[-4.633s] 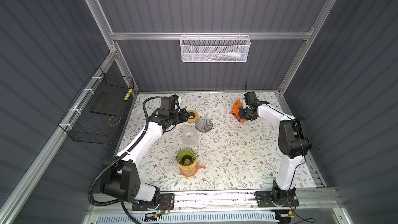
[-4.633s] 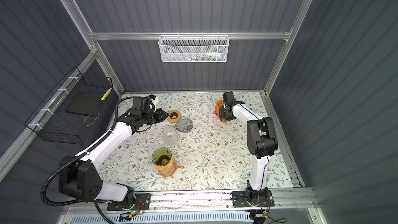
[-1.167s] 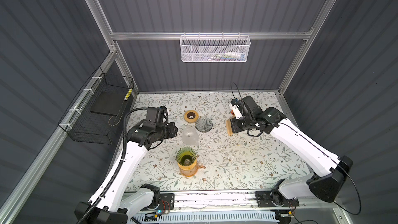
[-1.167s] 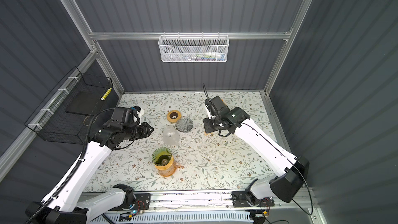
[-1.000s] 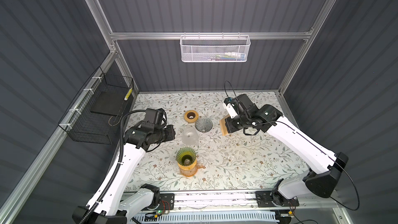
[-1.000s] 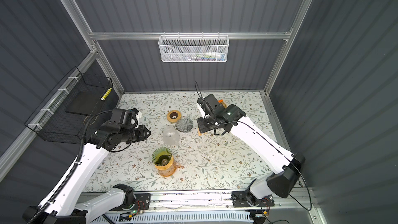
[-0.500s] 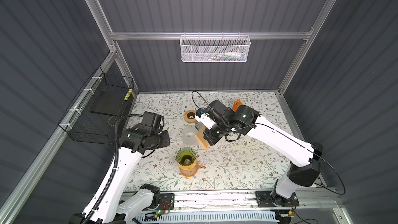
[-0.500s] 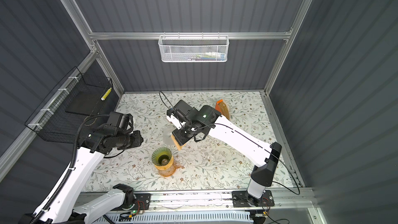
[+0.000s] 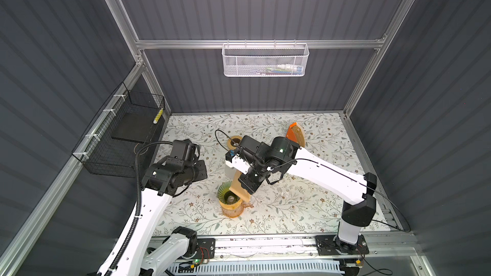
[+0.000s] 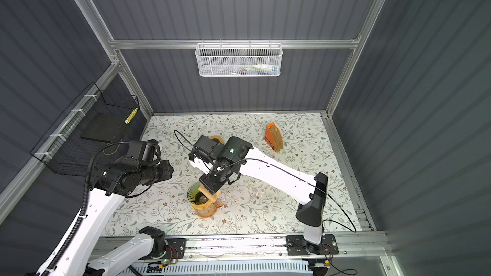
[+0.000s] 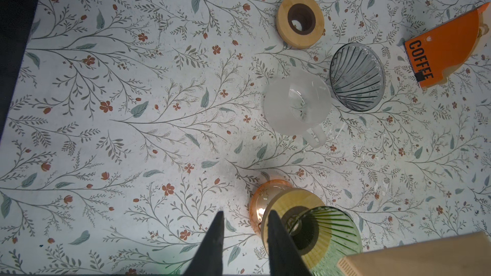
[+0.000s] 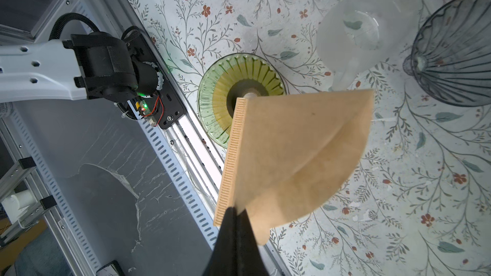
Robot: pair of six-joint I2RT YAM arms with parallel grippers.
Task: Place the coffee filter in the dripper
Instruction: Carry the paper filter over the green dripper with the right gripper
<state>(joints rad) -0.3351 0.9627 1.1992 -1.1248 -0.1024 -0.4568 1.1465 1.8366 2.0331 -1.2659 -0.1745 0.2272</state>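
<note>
A green ribbed dripper (image 9: 222, 195) (image 10: 193, 195) sits on a wooden collar atop an amber glass carafe (image 9: 231, 211), in front of the table's middle. My right gripper (image 12: 235, 211) is shut on one edge of a folded brown paper coffee filter (image 12: 297, 150) (image 9: 239, 185). The filter hangs tilted over the dripper's right side, one corner above its centre hole. I cannot tell whether paper and dripper touch. My left gripper (image 11: 244, 217) is open and empty. It hovers left of the carafe, and one finger overlaps the wooden collar (image 11: 287, 203) in the left wrist view.
Behind the carafe stand a frosted clear dripper (image 11: 295, 104), a grey ribbed dripper (image 11: 356, 75) and a wooden ring (image 11: 300, 19). An orange "COFFEE" filter holder (image 9: 295, 134) stands at the back right. A black wire basket (image 9: 119, 139) hangs on the left wall.
My right arm swung from the back right to the middle, carrying the filter over the green dripper. My left arm drew back to the left and toward the front.
</note>
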